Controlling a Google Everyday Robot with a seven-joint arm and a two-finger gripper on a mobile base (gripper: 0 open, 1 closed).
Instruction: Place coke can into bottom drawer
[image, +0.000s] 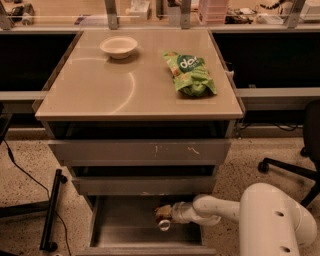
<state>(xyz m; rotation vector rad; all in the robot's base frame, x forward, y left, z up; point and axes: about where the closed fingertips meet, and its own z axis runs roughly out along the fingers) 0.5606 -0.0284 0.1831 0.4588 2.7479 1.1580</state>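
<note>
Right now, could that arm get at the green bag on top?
Probably not directly: the end effector sits low inside the bottom drawer, below the two upper drawers; the green bag lies well above.

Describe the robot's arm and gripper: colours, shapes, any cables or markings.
The arm is glossy white: a bulky rounded shell with small dark dots, narrowing to a smooth tube and a paler ringed wrist. No cables or lettering show. The gripper lies in shadow over the bottom drawer.

gripper (163, 215) inside bottom drawer (125, 221), upper drawers (140, 151) seemingly overhanging its rear
</note>
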